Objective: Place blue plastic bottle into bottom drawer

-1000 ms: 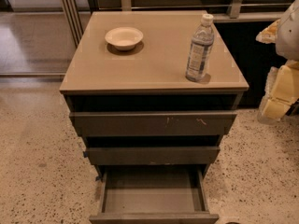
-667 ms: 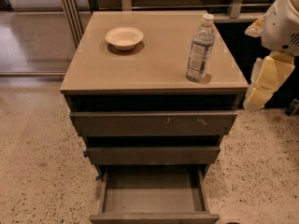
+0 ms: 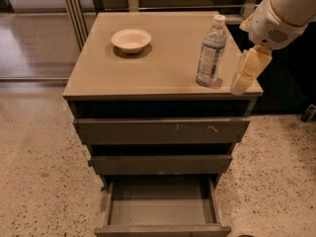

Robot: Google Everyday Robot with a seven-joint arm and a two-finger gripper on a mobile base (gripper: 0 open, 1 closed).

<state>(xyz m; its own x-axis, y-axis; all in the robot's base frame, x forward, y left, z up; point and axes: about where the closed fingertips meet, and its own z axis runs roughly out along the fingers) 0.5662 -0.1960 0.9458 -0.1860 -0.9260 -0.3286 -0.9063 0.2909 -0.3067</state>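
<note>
The blue plastic bottle (image 3: 211,51) stands upright near the right edge of the cabinet top, white cap up. The bottom drawer (image 3: 162,206) is pulled out at the foot of the cabinet and holds nothing. My gripper (image 3: 249,71) hangs from the white arm at the upper right, just to the right of the bottle and apart from it, over the cabinet's right edge.
A cream bowl (image 3: 131,39) sits on the cabinet top (image 3: 148,70) at the back left. The scratched top drawer (image 3: 160,131) and the middle drawer (image 3: 160,164) are slightly out. Speckled floor lies on both sides, and a dark wall is at right.
The arm and gripper have moved left and inward from the right edge, coming close to the bottle. The bottle, bowl and drawers have not moved.
</note>
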